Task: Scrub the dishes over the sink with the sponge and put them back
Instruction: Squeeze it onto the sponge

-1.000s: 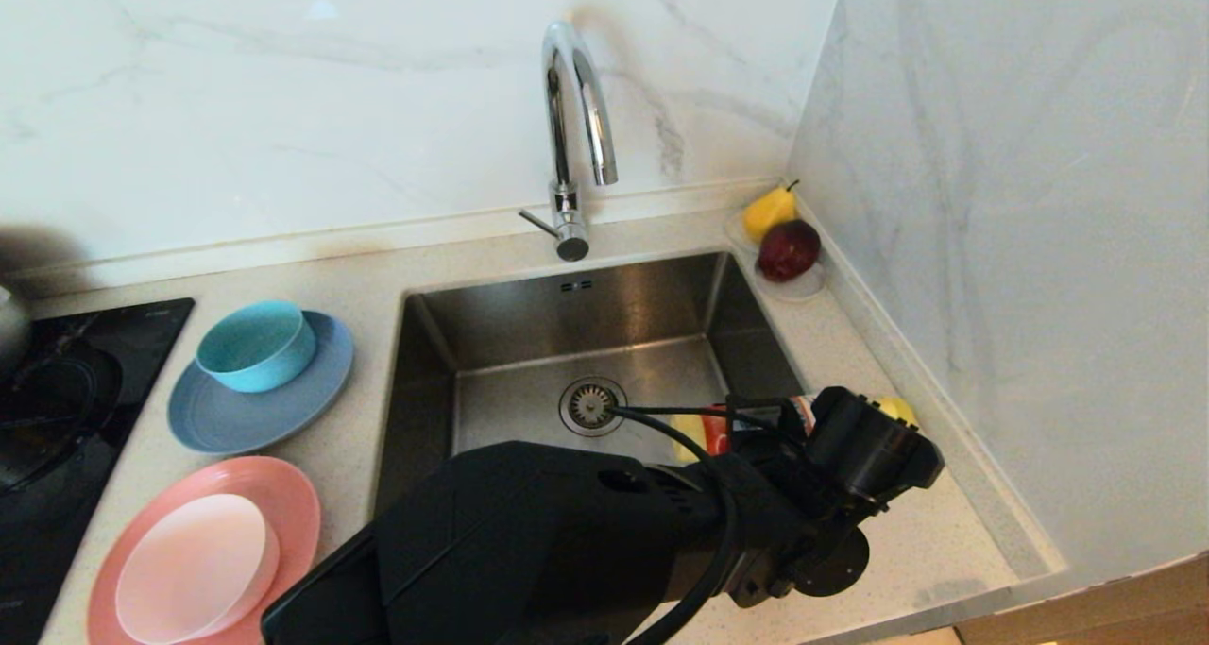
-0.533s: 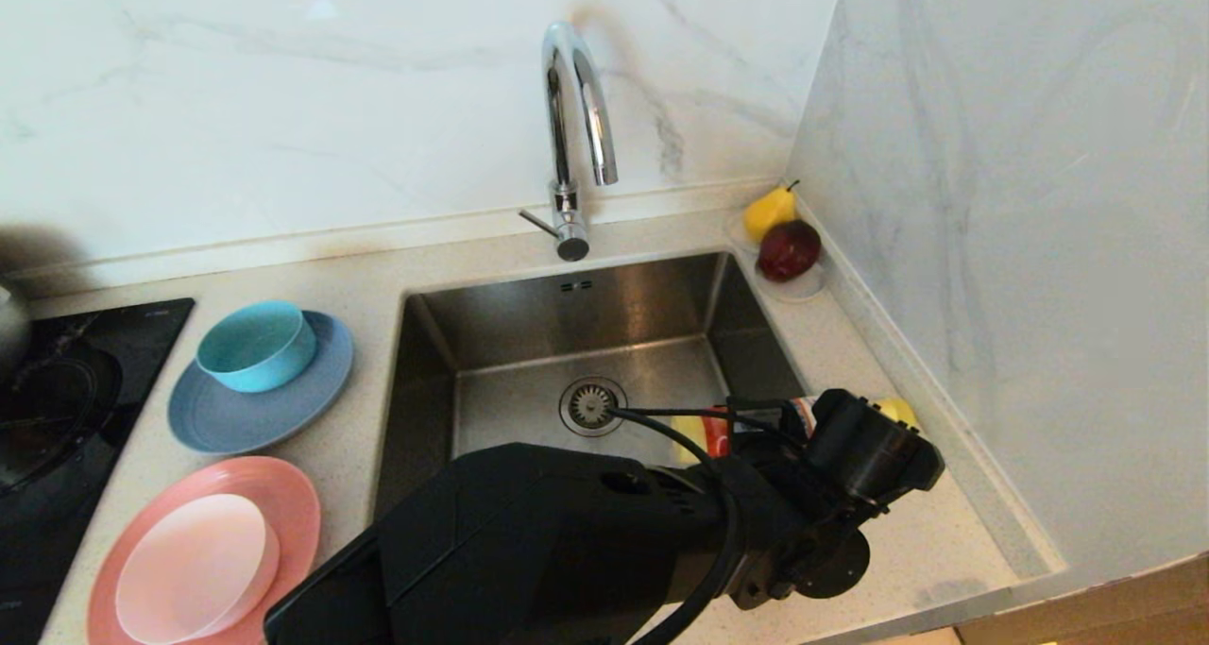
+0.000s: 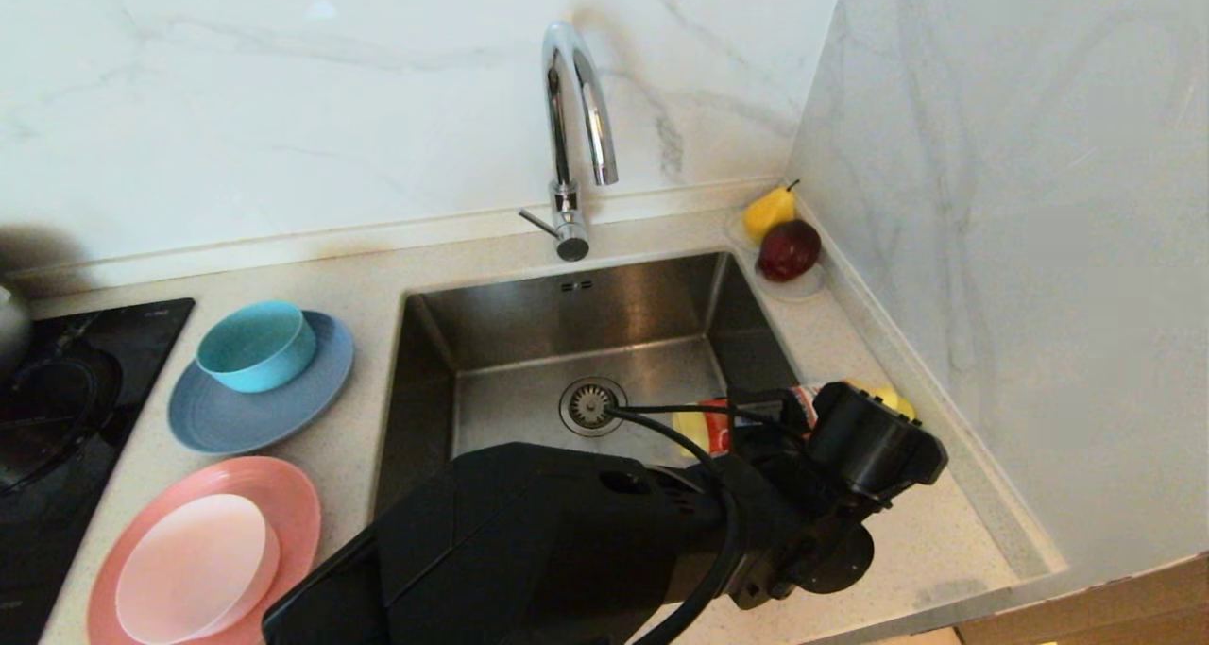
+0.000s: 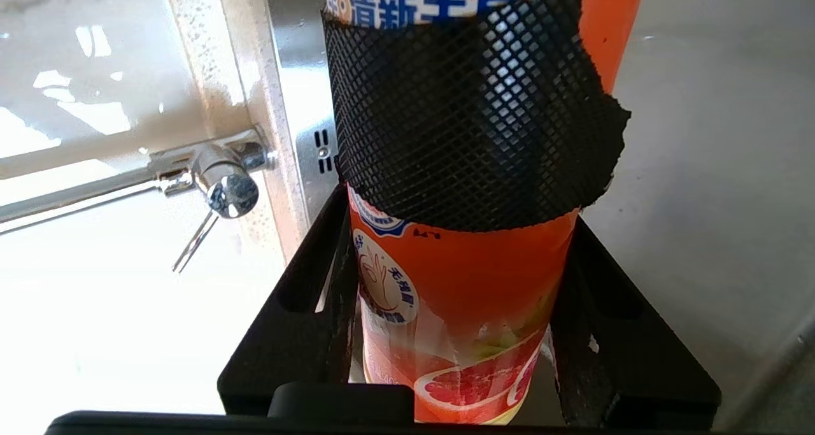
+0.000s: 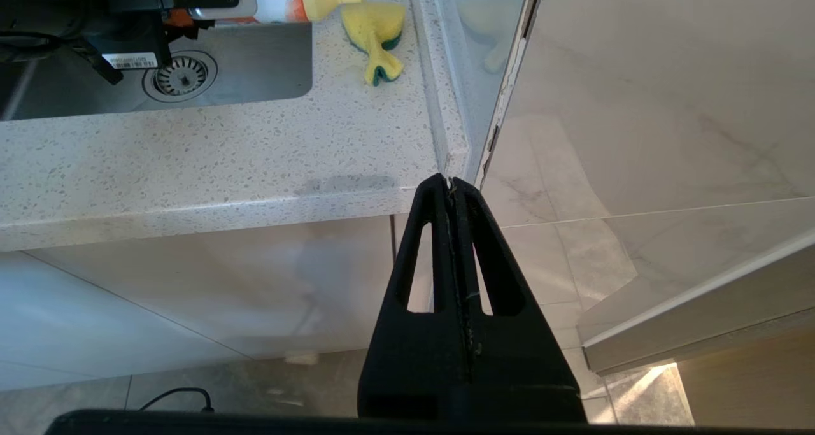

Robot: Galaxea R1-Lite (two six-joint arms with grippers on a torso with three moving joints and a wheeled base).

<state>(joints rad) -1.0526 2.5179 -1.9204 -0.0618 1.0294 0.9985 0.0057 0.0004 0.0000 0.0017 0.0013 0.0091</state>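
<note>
Pear (image 3: 767, 211) and apple (image 3: 789, 248) share a saucer (image 3: 803, 289).

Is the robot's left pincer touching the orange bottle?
Touching. In the left wrist view the left pincer has its black fingers pressed against both sides of the orange bottle, gripping it.

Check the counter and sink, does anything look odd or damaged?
Yes. The left claw grips an orange bottle, not the sponge. The black mesh around the bottle has a ragged, torn edge.
</note>
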